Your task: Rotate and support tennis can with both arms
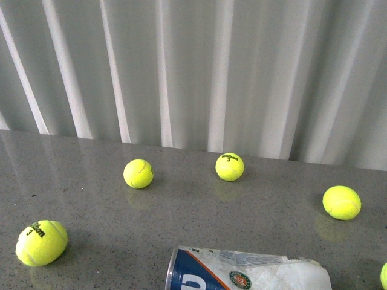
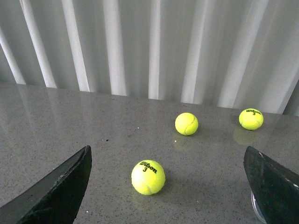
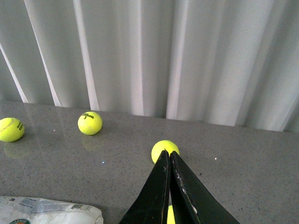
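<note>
The tennis can (image 1: 254,275) lies on its side at the table's near edge, its silver rim to the left and its blue, white and orange label facing up. In the right wrist view the tennis can (image 3: 46,212) shows as a white end at the frame's edge. A sliver of the can's rim (image 2: 256,210) shows beside one finger in the left wrist view. My left gripper (image 2: 167,149) is open, with a Wilson ball (image 2: 148,177) lying on the table between its fingers. My right gripper (image 3: 167,152) is shut, its tips in front of another ball (image 3: 159,148). Neither arm shows in the front view.
Several yellow-green tennis balls lie on the grey speckled table (image 1: 91,199): one near left (image 1: 41,243), one mid left (image 1: 138,174), one centre back (image 1: 230,167), one right (image 1: 341,202). A white pleated curtain (image 1: 193,66) closes off the back.
</note>
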